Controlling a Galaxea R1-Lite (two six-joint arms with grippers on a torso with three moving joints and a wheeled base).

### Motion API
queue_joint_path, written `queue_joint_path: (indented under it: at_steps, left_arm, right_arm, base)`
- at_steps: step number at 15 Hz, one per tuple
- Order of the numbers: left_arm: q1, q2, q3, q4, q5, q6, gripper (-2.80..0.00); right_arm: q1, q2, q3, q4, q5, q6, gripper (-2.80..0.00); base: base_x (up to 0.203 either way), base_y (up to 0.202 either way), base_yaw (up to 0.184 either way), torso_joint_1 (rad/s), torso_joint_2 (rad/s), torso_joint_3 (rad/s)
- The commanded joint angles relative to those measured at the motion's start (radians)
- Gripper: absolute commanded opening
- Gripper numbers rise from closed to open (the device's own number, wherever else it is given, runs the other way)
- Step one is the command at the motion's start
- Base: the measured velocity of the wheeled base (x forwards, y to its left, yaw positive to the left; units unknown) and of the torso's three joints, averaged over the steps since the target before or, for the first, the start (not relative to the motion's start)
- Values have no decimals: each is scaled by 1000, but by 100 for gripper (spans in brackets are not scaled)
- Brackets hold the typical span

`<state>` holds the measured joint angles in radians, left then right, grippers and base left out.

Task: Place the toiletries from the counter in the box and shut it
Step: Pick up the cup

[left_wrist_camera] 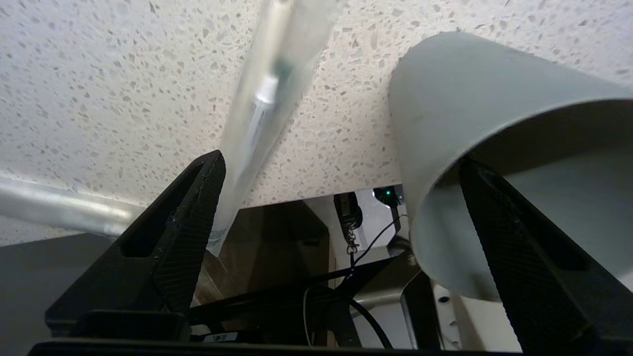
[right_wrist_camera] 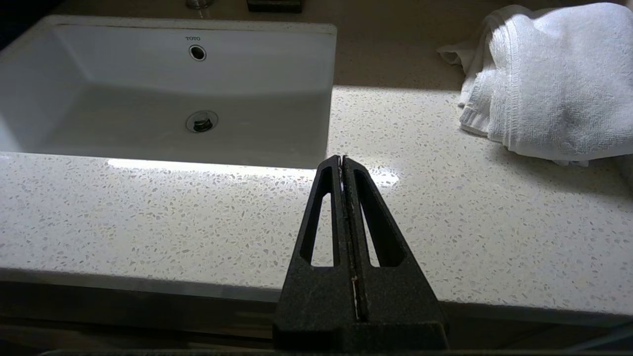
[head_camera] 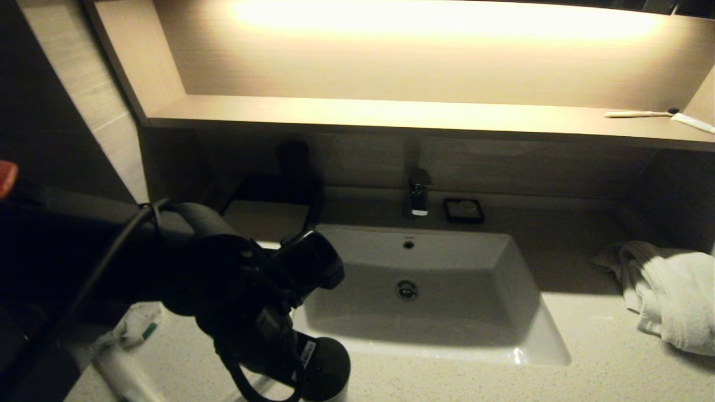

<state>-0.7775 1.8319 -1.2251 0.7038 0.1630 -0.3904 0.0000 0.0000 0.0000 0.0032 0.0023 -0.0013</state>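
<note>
At the worktop's [left_wrist_camera: 123,99] near-left edge, the left tool [left_wrist_camera: 341,198] hangs wide over the clear-wrapped toothbrush [left_wrist_camera: 262,104]; closing could probably catch the cup [left_wrist_camera: 470,113] beside it.

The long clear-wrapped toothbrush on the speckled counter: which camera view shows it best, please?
The left wrist view: the long clear-wrapped toothbrush lies close, beside one finger of the open left gripper. The head view mostly hides it behind the left arm; the right wrist view lacks it.
</note>
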Motion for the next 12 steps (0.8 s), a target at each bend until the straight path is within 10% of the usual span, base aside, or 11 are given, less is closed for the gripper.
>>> queue_joint_path:
  at_steps: [1, 12]
  left_arm:
    - [0, -2, 7, 5, 0, -2, -280]
    - [0, -200, 1, 43, -1, -9, -280]
  right_arm:
    - [0, 0, 0, 0, 1, 0, -280]
    - [0, 0, 0, 0, 1, 0, -280]
  base:
    - [0, 0, 0, 0, 0, 0]
    - [0, 0, 0, 0, 0, 0]
